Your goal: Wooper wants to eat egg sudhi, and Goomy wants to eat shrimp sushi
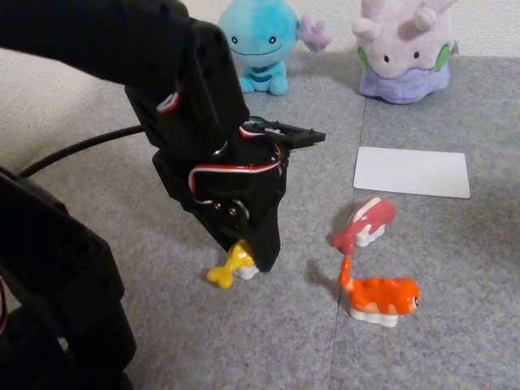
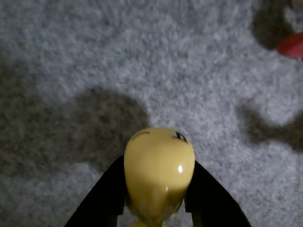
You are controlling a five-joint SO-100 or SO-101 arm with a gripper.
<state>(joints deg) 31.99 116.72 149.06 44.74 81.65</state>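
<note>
My pincer [image 1: 244, 262] was clamped on the egg sudhi [image 1: 231, 265], a black finger [image 2: 106, 198] pressed against each flank of the glossy yellow toy in the wrist view. In that view its rounded head [image 2: 159, 163] faced up the picture, away from my wrist, with a small dark mark near the top edge, and its long axis ran straight out between my fingers. In the fixed view the yellow tail fin stuck out to the lower left from under my pincer, with a bit of white base beside it, so the toy lay tilted along a low diagonal; I could not tell whether it touched the grey carpet [image 1: 244, 341] or hung just above it.

The shrimp sushi [image 1: 380, 297] sat on the carpet to the right in the fixed view, well apart from my pincer, its long axis roughly level, thin tail upturned at the left end and eye at the right. Just behind it lay a pink-red toy [image 1: 366, 223], slanting from lower left to upper right. A white card [image 1: 412, 171] lay flat beyond that. Wooper [image 1: 260, 45] and Goomy [image 1: 406, 53] stood upright at the far edge, side by side but apart, both facing the camera.
</note>
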